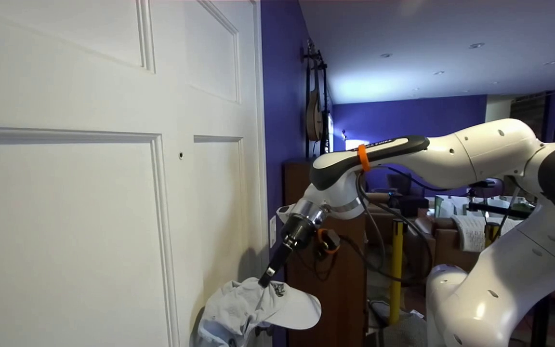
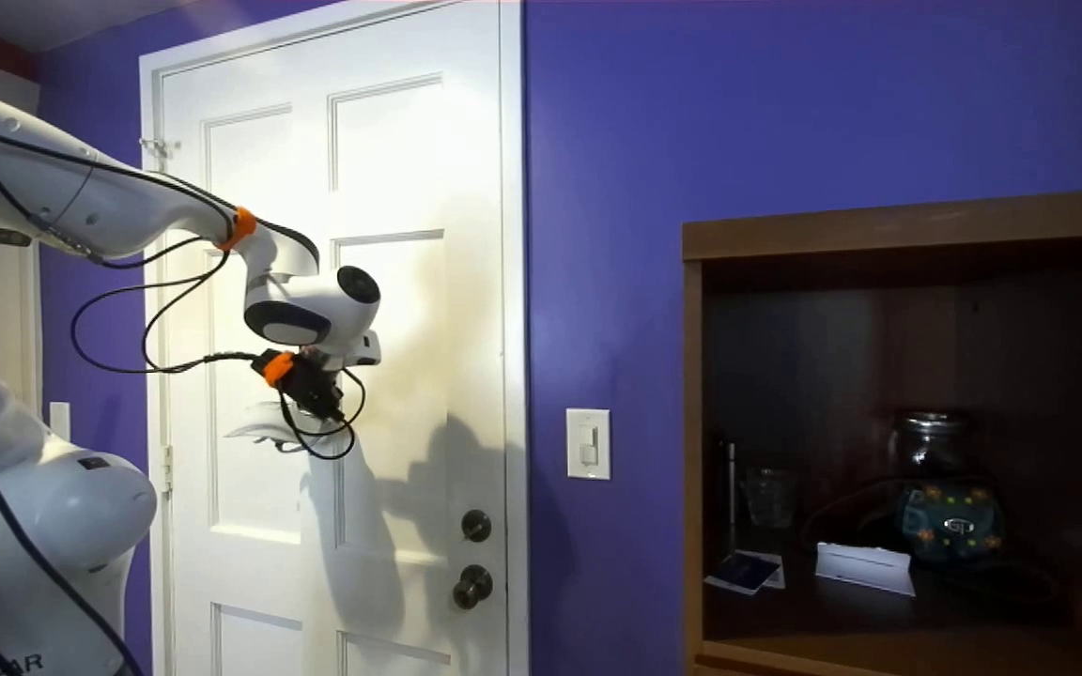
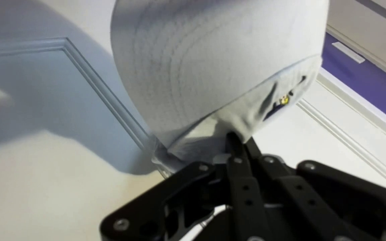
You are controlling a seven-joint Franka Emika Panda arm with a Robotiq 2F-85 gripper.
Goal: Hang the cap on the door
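Note:
The cap [image 1: 239, 306] is light grey-white with a dark logo on its front. My gripper [image 1: 265, 282] is shut on the cap's fabric near the logo, and the cap hangs from the fingertips. In the wrist view the brim of the cap [image 3: 213, 60] fills the upper middle, and a fold of fabric is pinched between the gripper's fingertips [image 3: 243, 139]. In an exterior view the cap [image 2: 259, 422] shows only partly, behind the gripper body. The white door [image 1: 65, 231] stands close beyond the cap; it also shows in an exterior view [image 2: 391, 300]. I cannot tell whether they touch.
A door knob [image 2: 472, 587] and a lock [image 2: 475, 526] stick out at the door's right edge. A light switch [image 2: 588, 444] is on the purple wall [image 2: 597, 235]. A brown cabinet [image 2: 693, 376] stands right of it. Loose cables [image 2: 156, 368] hang by the arm.

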